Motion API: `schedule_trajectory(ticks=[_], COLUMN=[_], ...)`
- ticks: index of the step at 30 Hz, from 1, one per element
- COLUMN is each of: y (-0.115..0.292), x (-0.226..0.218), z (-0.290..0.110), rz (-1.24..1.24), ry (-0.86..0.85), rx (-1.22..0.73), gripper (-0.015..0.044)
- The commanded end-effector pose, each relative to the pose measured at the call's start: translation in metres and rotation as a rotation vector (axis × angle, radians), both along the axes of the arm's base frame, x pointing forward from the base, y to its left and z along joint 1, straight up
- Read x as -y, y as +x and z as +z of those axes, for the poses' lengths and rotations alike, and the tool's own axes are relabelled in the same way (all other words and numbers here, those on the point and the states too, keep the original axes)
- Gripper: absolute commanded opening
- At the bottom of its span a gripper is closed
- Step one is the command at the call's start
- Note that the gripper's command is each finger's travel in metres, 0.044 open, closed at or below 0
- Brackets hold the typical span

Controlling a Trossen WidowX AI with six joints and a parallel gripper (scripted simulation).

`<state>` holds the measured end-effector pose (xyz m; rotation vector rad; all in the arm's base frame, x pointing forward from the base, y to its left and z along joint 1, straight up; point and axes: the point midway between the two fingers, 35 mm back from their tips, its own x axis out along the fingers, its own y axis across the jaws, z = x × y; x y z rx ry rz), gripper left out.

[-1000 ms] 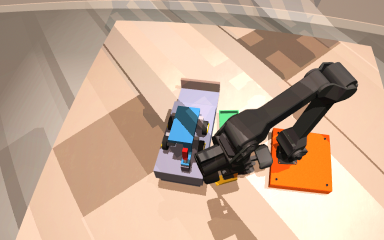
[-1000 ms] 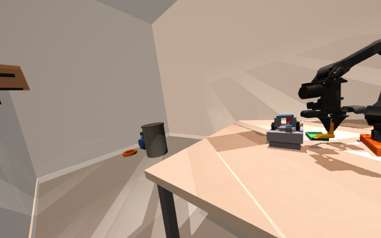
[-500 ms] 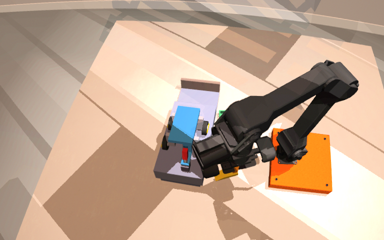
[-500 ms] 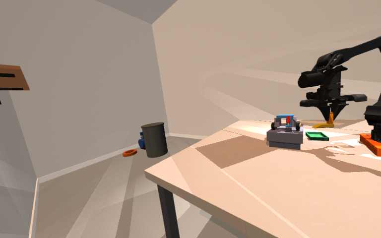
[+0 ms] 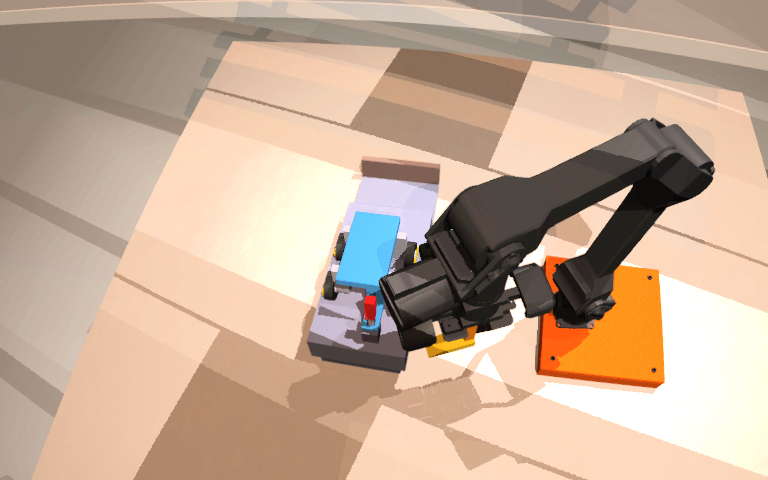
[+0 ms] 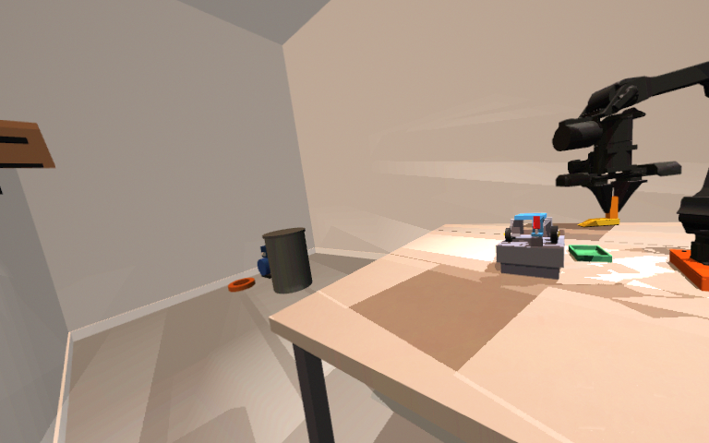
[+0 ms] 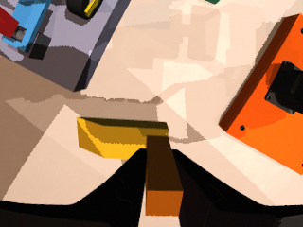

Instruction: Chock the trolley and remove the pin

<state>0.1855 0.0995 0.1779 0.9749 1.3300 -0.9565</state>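
arm [image 5: 566, 192]: bent forward | hand [image 6: 612, 204]: pointing down, clamped on handle [image 7: 163, 177]

Three cameras: one overhead, one off the table's corner, one on the wrist.

The top view looks steeply down, close over the ramp [image 5: 339, 333] and the orange base plate [image 5: 634, 339]. The exterior view stands low and well back by the near table [image 6: 366, 344] corner, facing the far walls. The wrist view looks down, very near. All share the trolley [image 5: 368, 249] [image 6: 530, 221] [image 7: 22, 0].
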Motion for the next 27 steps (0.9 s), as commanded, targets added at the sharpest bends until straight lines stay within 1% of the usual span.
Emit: schedule_trajectory(ticks=[1, 27], y=[0.0009, 0.0008], x=[-0.0013, -0.0014], z=[0.0019, 0.0019], rz=[0.041, 0.938], ry=[0.004, -0.015], rx=[0.001, 0.006], gripper=[0.0000, 0.0000])
